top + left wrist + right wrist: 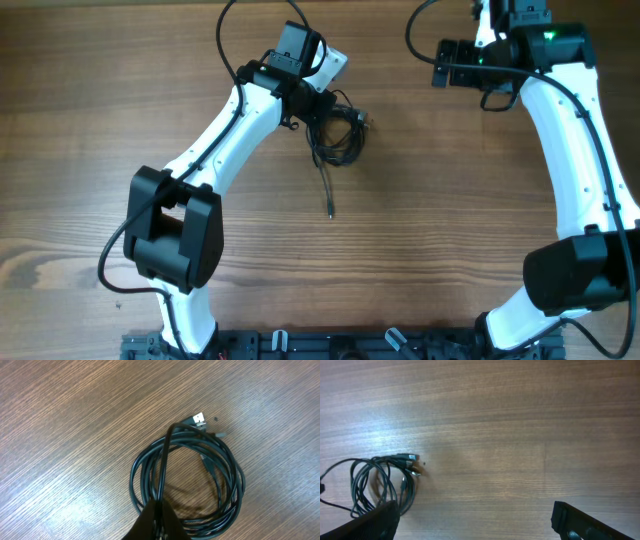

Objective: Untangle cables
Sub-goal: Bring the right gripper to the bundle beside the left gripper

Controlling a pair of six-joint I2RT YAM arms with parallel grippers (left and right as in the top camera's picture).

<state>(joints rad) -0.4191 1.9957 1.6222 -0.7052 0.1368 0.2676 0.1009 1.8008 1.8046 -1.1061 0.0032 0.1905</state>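
The cables [338,133] are thin black cords coiled in one bundle on the wooden table, with one loose end trailing toward the front [327,200]. In the left wrist view the coil [200,485] lies flat with a silver USB plug [198,418] at its far side. My left gripper [159,522] is shut on one strand of the cables at the coil's near edge; the strand rises taut across the coil. My right gripper [475,522] is open and empty, high at the table's back right [470,62]; the coil shows at the left of its view [380,482].
Thicker black arm wires loop above the left arm [235,40] and by the right arm [420,40]. The robot base rail [330,345] runs along the front edge.
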